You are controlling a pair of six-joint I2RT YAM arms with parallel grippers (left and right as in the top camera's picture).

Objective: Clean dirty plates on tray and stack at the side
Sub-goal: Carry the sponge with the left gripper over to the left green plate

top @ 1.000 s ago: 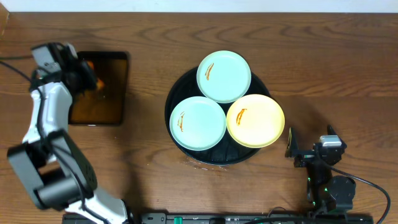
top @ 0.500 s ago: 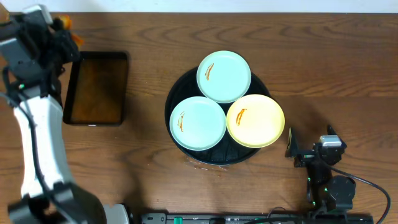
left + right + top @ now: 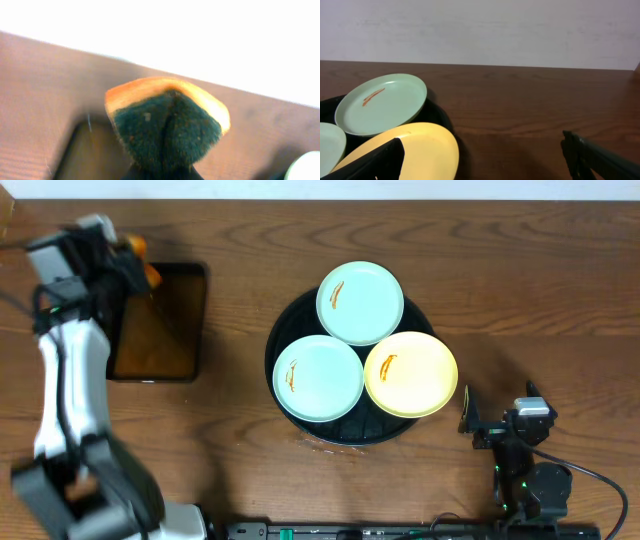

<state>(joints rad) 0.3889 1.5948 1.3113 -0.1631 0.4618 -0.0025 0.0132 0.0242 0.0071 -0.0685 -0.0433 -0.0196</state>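
Three dirty plates lie on the round black tray (image 3: 283,332): a mint-green plate (image 3: 360,302) at the back, another mint-green plate (image 3: 318,377) at front left, and a yellow plate (image 3: 411,373) at front right. Each has an orange-brown smear. At the far left, my left gripper (image 3: 135,265) is shut on a folded sponge (image 3: 167,125), orange outside and dark green inside. It hovers over the far-left corner of the rectangular tray (image 3: 160,320). My right gripper (image 3: 485,165) stands open, above the table, just right of the yellow plate (image 3: 420,145).
The rectangular black tray holds brownish liquid. Bare wooden table (image 3: 520,290) stretches right of the round tray and between the two trays. In the right wrist view, the back mint-green plate (image 3: 382,102) and the round tray's rim (image 3: 439,114) lie ahead on the left.
My left gripper lifted the sponge from the rectangular tray toward the far-left corner of the table. It has now swung back over the tray's far edge. The right arm stayed still.
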